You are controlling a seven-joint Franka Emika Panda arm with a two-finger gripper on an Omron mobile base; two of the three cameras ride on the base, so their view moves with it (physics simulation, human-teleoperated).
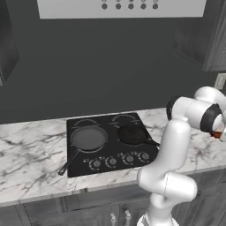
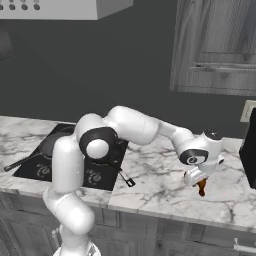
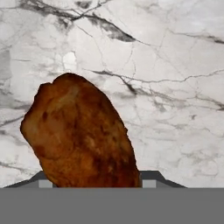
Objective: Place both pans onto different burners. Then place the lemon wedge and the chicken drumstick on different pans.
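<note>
White marble with grey veins makes up the counter (image 1: 31, 154), and a dark wall rises behind it. Set into the counter is a shiny black cooktop (image 1: 110, 143) with round knobs (image 1: 112, 162) along its front. The wide grey pan (image 1: 88, 137) sits on the front burner at about 9 o'clock on the cooktop, and its long thin handle points toward 7 o'clock, past the cooktop's edge. The small black pan (image 1: 132, 134) sits on the burner at about 3 o'clock. Grey wooden cabinets (image 2: 220, 45) hang at the upper right, and a pale hood (image 1: 121, 8) hangs above the cooktop. The white arm reaches out to the right, over bare marble well apart from the cooktop, and its hand points down. The gripper (image 2: 200, 184) holds the chicken drumstick (image 3: 81, 131), which hangs below the hand, above the counter. In the hand view the brown drumstick stands between the two dark finger tips (image 3: 151, 177), with marble behind it.
</note>
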